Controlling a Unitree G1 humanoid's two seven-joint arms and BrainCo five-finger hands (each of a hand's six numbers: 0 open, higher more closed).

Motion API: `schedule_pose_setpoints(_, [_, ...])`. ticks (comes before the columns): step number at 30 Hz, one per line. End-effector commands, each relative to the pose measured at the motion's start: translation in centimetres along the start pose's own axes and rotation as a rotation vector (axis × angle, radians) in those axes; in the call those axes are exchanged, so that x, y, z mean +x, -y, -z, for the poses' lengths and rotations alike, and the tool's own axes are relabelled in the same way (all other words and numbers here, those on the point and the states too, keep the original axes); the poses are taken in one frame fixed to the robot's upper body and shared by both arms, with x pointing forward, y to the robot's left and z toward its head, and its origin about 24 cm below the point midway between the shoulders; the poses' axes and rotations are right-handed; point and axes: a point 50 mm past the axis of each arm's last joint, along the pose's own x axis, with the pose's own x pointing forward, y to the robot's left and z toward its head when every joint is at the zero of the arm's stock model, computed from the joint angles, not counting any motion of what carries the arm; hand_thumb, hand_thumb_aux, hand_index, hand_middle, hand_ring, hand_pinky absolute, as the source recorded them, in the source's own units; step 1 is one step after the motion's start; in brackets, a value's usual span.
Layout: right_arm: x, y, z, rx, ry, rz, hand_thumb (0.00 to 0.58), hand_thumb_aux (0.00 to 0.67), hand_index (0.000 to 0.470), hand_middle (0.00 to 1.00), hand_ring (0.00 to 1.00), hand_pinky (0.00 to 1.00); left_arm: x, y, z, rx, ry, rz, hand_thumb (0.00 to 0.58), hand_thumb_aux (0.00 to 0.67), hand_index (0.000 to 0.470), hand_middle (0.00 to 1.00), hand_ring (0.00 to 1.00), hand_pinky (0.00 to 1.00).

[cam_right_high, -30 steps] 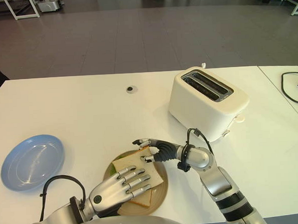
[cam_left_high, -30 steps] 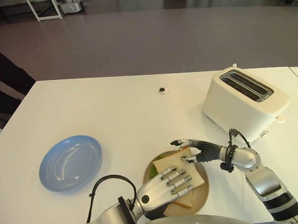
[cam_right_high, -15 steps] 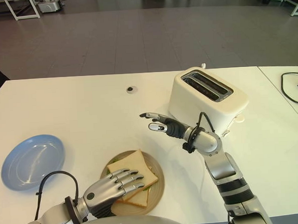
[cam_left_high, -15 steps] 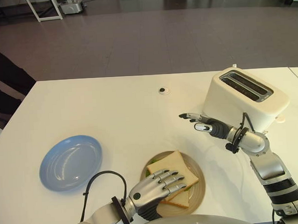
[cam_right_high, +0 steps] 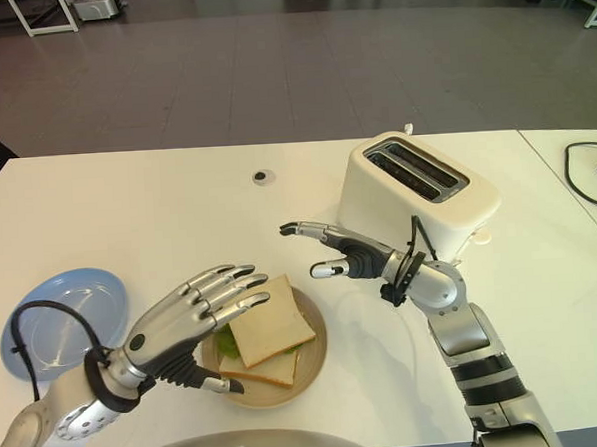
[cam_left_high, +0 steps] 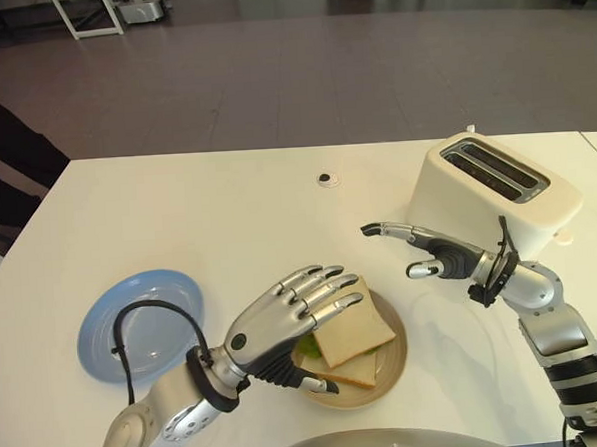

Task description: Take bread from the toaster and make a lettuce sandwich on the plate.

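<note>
- White table [cam_left_high: 228, 217] carries everything, and I work along its near edge, where both arms can reach.
- Cream toaster [cam_left_high: 492, 193] stands toward the far right corner, turned at an angle. Its two slots look dark and empty from here, so I judge the bread is out.
- Blue plate [cam_left_high: 162, 301] sits by the left edge toward the near side, with nothing on it. A loop of my wrist cable crosses in front of it.
- Tan plate [cam_left_high: 391, 364] lies at the middle of the near edge, between my two arms – it is the one carrying the sandwich.
- My left hand [cam_left_high: 284, 319] hovers over the left side of the tan plate, fingers spread and holding nothing. The fingertips reach over the sandwich's edge, and I cannot tell whether they touch it.
- My right hand [cam_left_high: 436, 259] hangs in the air between the toaster and the tan plate. It is spread too and empty, with the fingers pointing left across the table – well clear of the food.
- Top slice [cam_left_high: 354, 331] lies skewed on the stack, so the lower slice [cam_left_high: 351, 373] shows at the near side.
- Lettuce [cam_right_high: 225, 343] peeks out green on the left between the slices. To my eye the sandwich is built, and at most it wants squaring up.
- Small dark disc [cam_left_high: 324, 179] sits near the middle of the far edge, away from the work.
</note>
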Motion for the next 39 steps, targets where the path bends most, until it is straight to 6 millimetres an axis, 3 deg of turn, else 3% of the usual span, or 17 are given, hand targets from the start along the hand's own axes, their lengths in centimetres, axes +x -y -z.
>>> schedule_pose_setpoints(1, [-3.7, 0.5, -0.8, -0.068, 0.021, -0.149, 0.0, 0.0, 0.0, 0.45, 0.45, 0.45, -3.0, -0.8, -0.9, -0.181, -0.072, 0.067, 0.0, 0.0, 0.0, 0.0, 0.0, 0.0])
schedule_pose_setpoints(2, [-4.8, 0.3, -1.1, -0.057, 0.026, -0.21, 0.172, 0.108, 0.076, 0.88, 0.88, 0.88, -4.2, -0.3, -0.9, -0.248, -0.116, 0.151, 0.291, 0.197, 0.138, 0.17, 0.17, 0.17])
schedule_pose_setpoints(3, [-5.6, -0.2, -1.4, -0.04, 0.03, -0.276, 0.493, 0.41, 0.288, 1.0, 1.0, 1.0, -5.2, 0.2, -0.9, -0.3, -0.151, 0.223, 0.58, 0.67, 0.47, 1.0, 1.0, 1.0])
schedule_pose_setpoints(4, [-6.4, -1.2, -1.7, -0.006, 0.031, -0.375, 0.553, 0.525, 0.369, 1.0, 1.0, 1.0, -6.3, 0.8, -1.0, -0.364, -0.188, 0.318, 0.58, 0.67, 0.47, 1.0, 1.0, 1.0])
schedule_pose_setpoints(7, [-7.6, -4.6, -2.3, 0.074, 0.034, -0.601, 0.58, 0.667, 0.468, 1.0, 1.0, 1.0, -7.8, 1.9, -1.8, -0.512, -0.223, 0.502, 0.58, 0.67, 0.47, 1.0, 1.0, 1.0])
schedule_pose_setpoints(10, [-7.0, -7.9, -1.6, 0.014, -0.008, -0.679, 0.58, 0.67, 0.47, 1.0, 1.0, 1.0, -7.7, 3.2, -1.9, -0.485, -0.206, 0.622, 0.58, 0.67, 0.47, 1.0, 1.0, 1.0])
schedule_pose_setpoints(14, [-6.0, -11.4, 0.9, -0.118, -0.096, -0.709, 0.58, 0.67, 0.47, 1.0, 1.0, 1.0, -8.0, 8.0, -0.9, -0.318, -0.211, 0.837, 0.58, 0.67, 0.47, 1.0, 1.0, 1.0])
schedule_pose_setpoints(18, [-5.2, -13.7, 1.5, -0.155, -0.088, -0.683, 0.58, 0.67, 0.47, 1.0, 1.0, 1.0, -6.8, 10.3, 0.4, -0.156, -0.176, 0.838, 0.58, 0.67, 0.47, 1.0, 1.0, 1.0])
schedule_pose_setpoints(23, [-2.8, -14.3, 3.1, -0.18, -0.121, -0.577, 0.58, 0.67, 0.47, 1.0, 1.0, 1.0, -4.3, 10.5, 3.1, 0.011, -0.165, 0.669, 0.58, 0.67, 0.47, 1.0, 1.0, 1.0])
schedule_pose_setpoints(26, [-1.0, -14.0, 5.2, -0.187, -0.203, -0.484, 0.58, 0.67, 0.47, 1.0, 1.0, 1.0, -2.8, 10.6, 5.4, 0.102, -0.182, 0.612, 0.58, 0.67, 0.47, 1.0, 1.0, 1.0])
schedule_pose_setpoints(27, [-0.2, -13.6, 6.1, -0.196, -0.243, -0.45, 0.579, 0.649, 0.455, 1.0, 1.0, 1.0, -2.2, 10.8, 6.6, 0.138, -0.195, 0.602, 0.58, 0.67, 0.47, 1.0, 1.0, 1.0])
schedule_pose_setpoints(31, [4.1, -11.3, 9.6, -0.219, -0.385, -0.278, 0.58, 0.67, 0.47, 1.0, 1.0, 1.0, 1.5, 11.0, 12.6, 0.234, -0.26, 0.524, 0.58, 0.67, 0.47, 1.0, 1.0, 1.0])
schedule_pose_setpoints(35, [7.6, -9.6, 10.2, -0.233, -0.408, -0.175, 0.58, 0.67, 0.47, 1.0, 1.0, 1.0, 3.4, 11.5, 16.8, 0.265, -0.353, 0.513, 0.58, 0.67, 0.47, 1.0, 1.0, 1.0])
schedule_pose_setpoints(39, [10.2, -8.1, 10.0, -0.264, -0.397, -0.106, 0.58, 0.67, 0.47, 1.0, 1.0, 1.0, 3.7, 11.8, 18.4, 0.255, -0.419, 0.493, 0.58, 0.67, 0.47, 1.0, 1.0, 1.0])
